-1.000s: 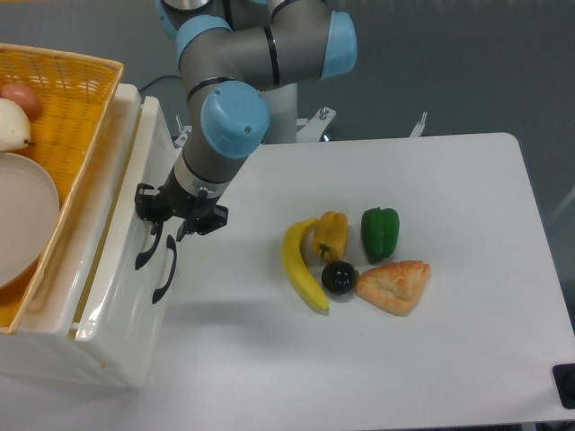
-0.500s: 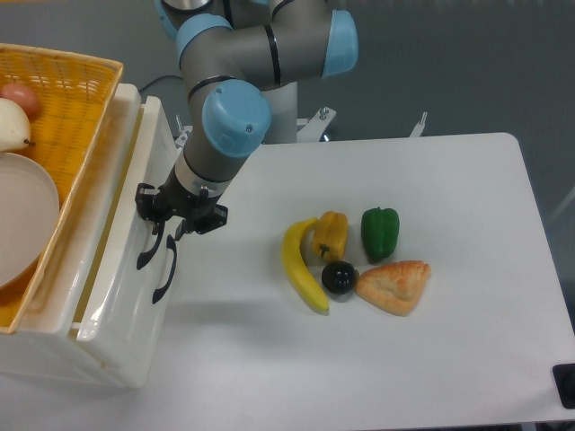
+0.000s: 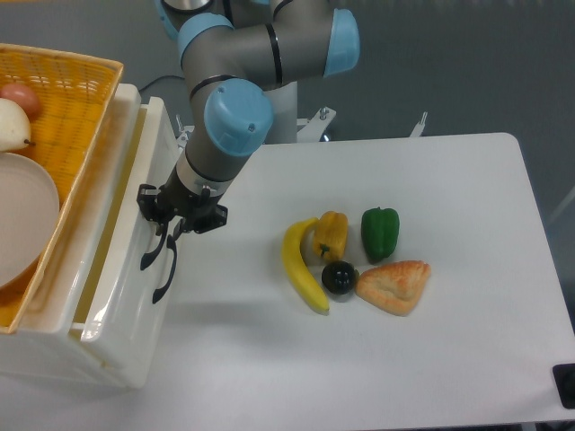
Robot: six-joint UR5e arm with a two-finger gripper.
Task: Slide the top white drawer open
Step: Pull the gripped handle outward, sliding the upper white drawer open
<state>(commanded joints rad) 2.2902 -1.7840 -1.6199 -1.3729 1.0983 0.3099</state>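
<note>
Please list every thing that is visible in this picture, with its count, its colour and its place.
top white drawer: one, white, upper left cabinet front, slid partly out
black handles: two, curved, on the drawer fronts
wicker basket: one, orange, on top of the cabinet
plate: one, cream, inside the basket
banana: one, yellow, table centre
yellow pepper: one, right of the banana
green pepper: one, right of the yellow pepper
dark round fruit: one, black, below the yellow pepper
pastry: one, golden-brown, right of the dark fruit
table: one, white
gripper: one, black, at the upper handle
</note>
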